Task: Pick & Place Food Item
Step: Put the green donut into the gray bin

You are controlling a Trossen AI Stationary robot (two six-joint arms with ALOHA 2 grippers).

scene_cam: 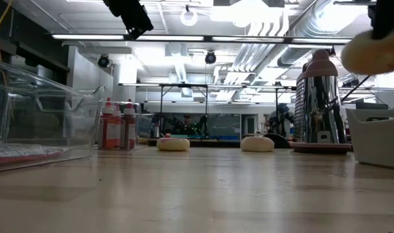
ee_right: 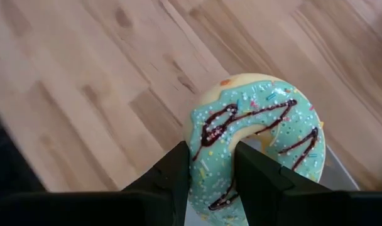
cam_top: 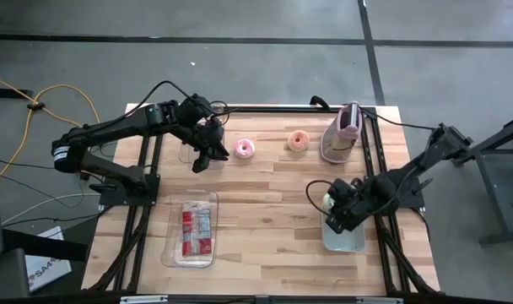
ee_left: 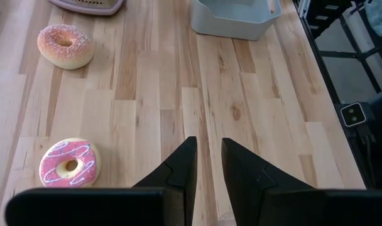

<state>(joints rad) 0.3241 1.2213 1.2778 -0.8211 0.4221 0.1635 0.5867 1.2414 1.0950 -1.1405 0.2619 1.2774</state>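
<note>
High view, table (cam_top: pixel 265 194): pale wooden planks with both arms over it.
High view, right gripper (cam_top: pixel 331 205): above the grey bin (cam_top: pixel 344 239) near the right edge, at the front half of the table, with a pale doughnut in its jaws.
High view, left gripper (cam_top: pixel 207 154): held over the rear left part of the table, just beside the pink doughnut (cam_top: pixel 244 149).
High view, sugared doughnut (cam_top: pixel 299 141): right of the pink one, near the back edge, apart from it.
High view, grater (cam_top: pixel 344 133): metal with a pink top and base, standing by the back right corner.
High view, clear tray (cam_top: pixel 191 230): at the front left, with a red and white packet lying in it.

Low view, teal doughnut (scene_cam: pixel 377 53): seen only as a pale blurred edge, in the air above the grey bin's wall (scene_cam: pixel 378 137).
Low view, two doughnuts: both lying flat on the table far off, the grater upright to their right.
Low view, clear tray: its wall fills the left side.

Left wrist view, left gripper (ee_left: pixel 208 166): jaws nearly together with a narrow gap, nothing between them, above bare wood; the pink doughnut lies off to one side.

Right wrist view, right gripper (ee_right: pixel 211 172): jaws clamped on the teal doughnut (ee_right: pixel 260 135), one inside the hole and one on the outer rim; teal icing with dark drizzle and sprinkles, held over the bin's edge.
</note>
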